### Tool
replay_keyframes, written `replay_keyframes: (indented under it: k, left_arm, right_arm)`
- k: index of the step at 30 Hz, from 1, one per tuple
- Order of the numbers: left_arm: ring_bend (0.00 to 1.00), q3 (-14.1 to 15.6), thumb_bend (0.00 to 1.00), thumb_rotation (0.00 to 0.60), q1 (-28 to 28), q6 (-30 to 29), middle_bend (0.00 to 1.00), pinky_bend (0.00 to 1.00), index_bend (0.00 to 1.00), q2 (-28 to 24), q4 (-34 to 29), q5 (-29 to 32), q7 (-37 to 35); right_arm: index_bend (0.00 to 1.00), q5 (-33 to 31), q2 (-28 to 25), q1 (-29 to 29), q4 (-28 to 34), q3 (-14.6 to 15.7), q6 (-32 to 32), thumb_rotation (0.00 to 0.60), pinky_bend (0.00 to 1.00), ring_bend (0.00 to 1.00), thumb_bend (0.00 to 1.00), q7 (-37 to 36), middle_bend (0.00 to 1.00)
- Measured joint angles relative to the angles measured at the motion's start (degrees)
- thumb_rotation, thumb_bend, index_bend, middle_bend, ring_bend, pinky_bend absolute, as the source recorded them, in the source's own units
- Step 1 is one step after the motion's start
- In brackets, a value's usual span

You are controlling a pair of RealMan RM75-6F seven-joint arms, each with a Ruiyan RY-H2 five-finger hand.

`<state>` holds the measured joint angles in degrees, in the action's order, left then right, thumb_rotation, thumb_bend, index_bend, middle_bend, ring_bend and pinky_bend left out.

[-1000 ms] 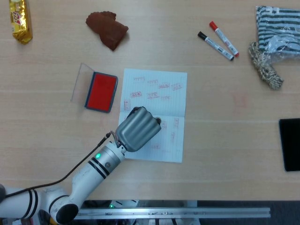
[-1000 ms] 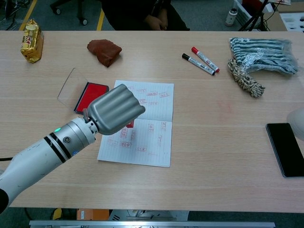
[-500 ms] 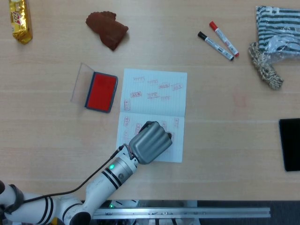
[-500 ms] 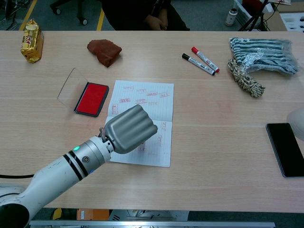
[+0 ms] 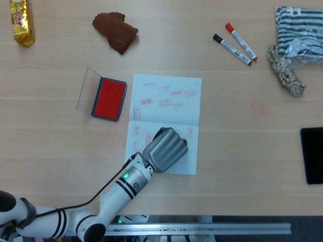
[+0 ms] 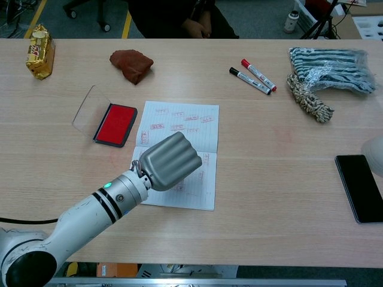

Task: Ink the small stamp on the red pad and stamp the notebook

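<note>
The open notebook lies at the table's middle, its pages dotted with red stamp prints. My left hand is curled into a fist, knuckles up, over the lower page, near its bottom edge. The small stamp is hidden inside the fist, so I cannot see whether it touches the paper. The red ink pad sits open just left of the notebook, with its clear lid beside it. Only a pale rounded part of my right hand shows, at the right edge of the chest view.
A brown cloth and a gold packet lie at the back left. Two markers and a striped cloth with a rope bundle are at the back right. A black phone lies at the right edge.
My left hand has moved from near the notebook's fold down and right across the lower page, and sits lower over the paper now. Nothing else has shifted.
</note>
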<state>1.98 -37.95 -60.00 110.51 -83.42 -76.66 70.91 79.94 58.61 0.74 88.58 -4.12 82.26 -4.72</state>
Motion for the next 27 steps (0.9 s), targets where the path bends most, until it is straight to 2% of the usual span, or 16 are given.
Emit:
replay_keyframes:
  k: [18,27]
  left_arm:
    - [1.00,1.25,0.28,0.600,0.05,1.76,1.00,1.00,0.57,1.72,3.27,0.28,-1.93]
    - [1.00,0.72,0.28,0.600,-0.64,2.90,1.00,1.00,0.56,2.19,3.65,1.01,-1.47]
  right_arm:
    - [0.41,-0.29,0.09,-0.22,-0.23,-0.01,-0.03,0.600,0.43,0.34,0.29,-0.03,0.41]
    - [0.41,-0.33,0.24,-0.33,-0.59,0.02,-0.06,0.600,0.43,0.34,0.29,-0.32,0.41]
